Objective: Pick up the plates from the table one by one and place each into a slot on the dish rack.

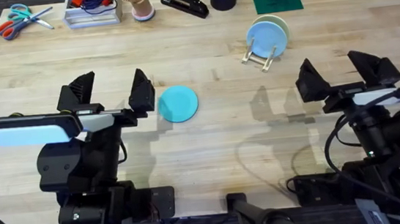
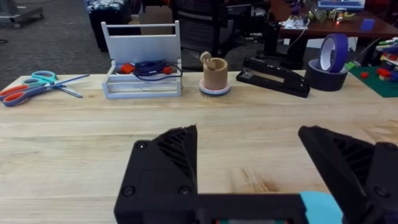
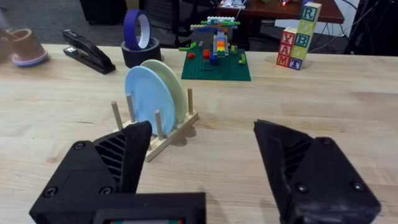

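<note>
The left gripper [image 1: 110,93] is hovering wide open and empty beside the round turquoise plastic plate [image 1: 178,103] lying on the light wooden table [image 1: 210,137]

Three plates [image 1: 178,103]; one dish rack [image 1: 259,58]; two end effectors [image 1: 110,97].

Overhead looks down and forward over the table [image 1: 211,148]; both wrist views sit low, facing forward beyond their fingers — both catch the stapler [image 2: 273,76] and tape rolls [image 3: 139,38].
</note>
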You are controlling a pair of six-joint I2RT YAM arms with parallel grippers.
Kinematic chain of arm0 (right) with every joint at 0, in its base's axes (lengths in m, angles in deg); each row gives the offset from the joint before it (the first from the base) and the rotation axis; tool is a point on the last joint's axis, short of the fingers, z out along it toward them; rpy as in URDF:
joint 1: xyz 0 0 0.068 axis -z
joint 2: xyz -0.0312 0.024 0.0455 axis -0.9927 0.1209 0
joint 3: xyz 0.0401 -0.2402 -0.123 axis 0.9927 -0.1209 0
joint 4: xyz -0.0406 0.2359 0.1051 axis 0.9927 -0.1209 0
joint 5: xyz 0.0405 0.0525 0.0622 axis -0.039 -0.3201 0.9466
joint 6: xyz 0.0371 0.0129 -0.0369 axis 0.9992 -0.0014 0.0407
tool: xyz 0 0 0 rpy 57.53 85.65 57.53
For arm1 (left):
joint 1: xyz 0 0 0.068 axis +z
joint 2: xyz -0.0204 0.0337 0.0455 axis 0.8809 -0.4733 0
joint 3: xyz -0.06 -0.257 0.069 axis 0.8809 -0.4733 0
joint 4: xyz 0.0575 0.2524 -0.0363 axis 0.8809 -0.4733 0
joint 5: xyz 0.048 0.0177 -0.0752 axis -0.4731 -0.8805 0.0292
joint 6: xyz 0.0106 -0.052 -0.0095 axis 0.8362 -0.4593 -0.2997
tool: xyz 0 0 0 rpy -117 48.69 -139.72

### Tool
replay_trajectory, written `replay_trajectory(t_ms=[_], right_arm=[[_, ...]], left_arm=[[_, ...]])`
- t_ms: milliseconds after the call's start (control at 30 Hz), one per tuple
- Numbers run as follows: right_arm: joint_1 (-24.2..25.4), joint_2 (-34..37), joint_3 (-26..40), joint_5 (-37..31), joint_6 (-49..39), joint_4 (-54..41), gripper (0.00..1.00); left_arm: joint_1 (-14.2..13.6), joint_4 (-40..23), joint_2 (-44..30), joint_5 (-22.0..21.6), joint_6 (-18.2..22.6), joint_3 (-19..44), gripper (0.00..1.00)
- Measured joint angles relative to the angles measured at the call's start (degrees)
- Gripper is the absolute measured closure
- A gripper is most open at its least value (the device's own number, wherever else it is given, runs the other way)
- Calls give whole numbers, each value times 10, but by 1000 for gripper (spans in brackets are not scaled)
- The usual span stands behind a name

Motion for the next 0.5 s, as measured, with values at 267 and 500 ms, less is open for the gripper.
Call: replay_trajectory(t_ms=[267,500], right_arm=[[0,0,0,0,0,1,7],[0,0,0,-7,-1,52,7]], left_arm=[[0,0,0,0,1,0,7],[0,35,0,0,1,0,7]])
